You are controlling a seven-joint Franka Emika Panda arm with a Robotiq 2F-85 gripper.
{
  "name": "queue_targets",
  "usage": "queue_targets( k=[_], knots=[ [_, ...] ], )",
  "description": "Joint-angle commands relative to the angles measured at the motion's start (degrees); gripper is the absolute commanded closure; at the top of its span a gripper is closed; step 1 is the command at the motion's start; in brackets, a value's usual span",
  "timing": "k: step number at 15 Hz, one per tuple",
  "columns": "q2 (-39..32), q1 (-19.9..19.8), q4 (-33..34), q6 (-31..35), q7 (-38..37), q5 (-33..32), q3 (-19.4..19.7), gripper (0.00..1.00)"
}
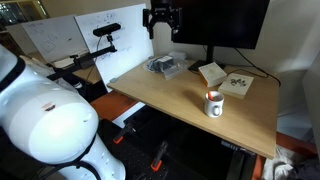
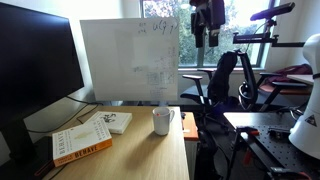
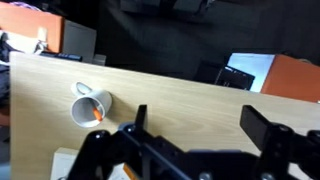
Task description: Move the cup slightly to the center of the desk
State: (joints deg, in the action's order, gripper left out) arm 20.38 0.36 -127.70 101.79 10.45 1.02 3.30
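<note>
The cup is a small white mug with an orange-red item inside, standing upright near the front edge of the tan desk. It shows in both exterior views and in the wrist view, with its handle at the upper left. The desk also shows in the other views. My gripper hangs high above the desk, well away from the cup. It shows near the top of an exterior view. In the wrist view its fingers are wide apart with nothing between them.
A black monitor stands at the back of the desk. A white booklet and an orange book lie beside the cup. A clear plastic item lies near the whiteboard. A chair stands past the desk.
</note>
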Motion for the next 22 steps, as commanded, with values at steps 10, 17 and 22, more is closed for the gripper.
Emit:
queue_targets(
  k=[10,17,22],
  knots=[
    [-16.57,-8.67,4.13,15.51,-5.54,-0.26,6.45,0.0],
    [-35.47,-9.25,15.48,22.66,-21.81,5.11,6.73,0.0],
    [-45.76,-7.8,23.94,20.37,-36.38,8.47,6.55,0.0]
  ],
)
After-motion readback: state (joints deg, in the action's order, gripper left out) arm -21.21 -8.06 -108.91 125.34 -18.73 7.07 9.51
